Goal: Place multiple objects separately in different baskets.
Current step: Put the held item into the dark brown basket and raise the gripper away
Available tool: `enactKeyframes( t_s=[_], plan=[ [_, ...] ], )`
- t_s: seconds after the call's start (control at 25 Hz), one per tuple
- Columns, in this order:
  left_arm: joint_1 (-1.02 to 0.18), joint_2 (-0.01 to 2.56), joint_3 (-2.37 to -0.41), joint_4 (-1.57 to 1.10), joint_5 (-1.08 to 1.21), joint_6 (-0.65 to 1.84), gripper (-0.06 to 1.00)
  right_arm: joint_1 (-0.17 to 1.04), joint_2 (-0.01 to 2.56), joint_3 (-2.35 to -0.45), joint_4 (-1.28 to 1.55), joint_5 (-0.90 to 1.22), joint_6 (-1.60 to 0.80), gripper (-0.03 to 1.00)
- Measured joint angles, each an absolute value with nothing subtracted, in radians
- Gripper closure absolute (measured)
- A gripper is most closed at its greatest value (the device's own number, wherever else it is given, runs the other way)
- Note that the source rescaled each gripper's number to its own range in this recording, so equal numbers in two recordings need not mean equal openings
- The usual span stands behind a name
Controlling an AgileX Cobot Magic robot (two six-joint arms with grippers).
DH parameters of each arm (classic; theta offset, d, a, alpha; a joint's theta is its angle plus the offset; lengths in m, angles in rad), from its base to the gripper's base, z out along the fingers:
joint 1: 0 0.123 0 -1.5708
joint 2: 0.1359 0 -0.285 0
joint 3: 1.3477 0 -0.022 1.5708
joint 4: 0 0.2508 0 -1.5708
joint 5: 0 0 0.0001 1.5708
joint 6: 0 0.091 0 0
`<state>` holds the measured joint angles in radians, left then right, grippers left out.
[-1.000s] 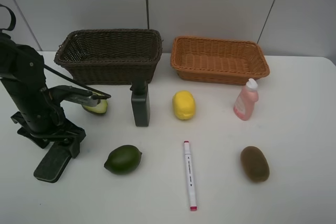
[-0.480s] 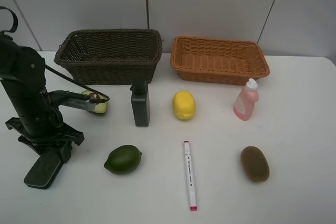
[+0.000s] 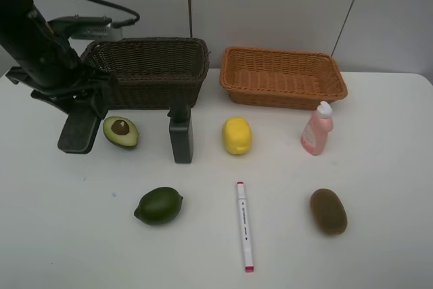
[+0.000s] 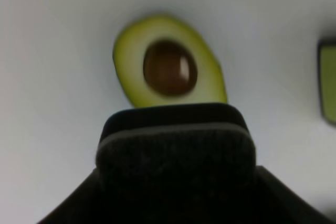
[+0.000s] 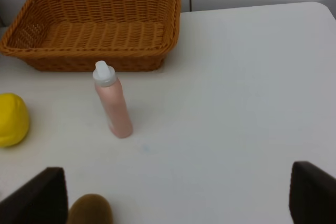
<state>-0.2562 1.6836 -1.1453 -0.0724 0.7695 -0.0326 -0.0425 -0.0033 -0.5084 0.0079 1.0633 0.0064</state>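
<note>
Your right claw point(image 5: 178, 187) gapes wide; the left claw point(image 3: 78, 130) is not pressed together. Dark basket point(image 3: 155, 91) and orange basket point(image 3: 284, 97) hold nothing.

Open room: bare white desk point(image 3: 389, 174) to the right of the pink plastic bottle point(image 3: 316, 128).
Obstacle: upright dark green bottle point(image 3: 180, 137) just beside the halved avocado point(image 3: 120, 131).

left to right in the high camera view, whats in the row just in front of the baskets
dark felt eraser → halved avocado → dark green bottle → yellow lemon → pink bottle
</note>
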Motion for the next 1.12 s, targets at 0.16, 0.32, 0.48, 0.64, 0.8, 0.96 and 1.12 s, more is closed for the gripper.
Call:
enactKeyframes(
  t_s=[0.16, 0.32, 0.48, 0.64, 0.8, 0.96, 1.12],
  plan=[
    [-0.243, 1.801, -1.376, -0.075, 0.752, -0.042, 0.60, -0.043, -0.003, -0.508, 0.008, 1.063, 0.006, -0.03],
    [-0.214, 1.970, -1.603, -0.074, 0.748, -0.078, 0.60, -0.043, -0.003, -0.508, 0.008, 1.063, 0.006, -0.03],
    [-0.208, 2.123, -1.793, -0.028, 0.732, -0.096, 0.60, -0.043, -0.003, -0.508, 0.008, 1.063, 0.006, -0.03],
    [-0.208, 2.234, -1.937, -0.012, 0.724, -0.100, 0.60, -0.043, -0.003, -0.508, 0.008, 1.063, 0.006, -0.03],
    [-0.208, 2.271, -1.988, -0.011, 0.724, -0.140, 0.22, -0.043, -0.003, -0.508, 0.008, 1.063, 0.006, -0.03],
    [-0.208, 2.271, -2.016, -0.009, 0.772, -0.168, -0.03, -0.043, -0.003, -0.508, 0.008, 1.063, 0.006, -0.03],
    [-0.208, 2.271, -2.094, -0.008, 0.926, -0.174, -0.05, -0.043, -0.003, -0.508, 0.008, 1.063, 0.006, -0.03]
  ],
)
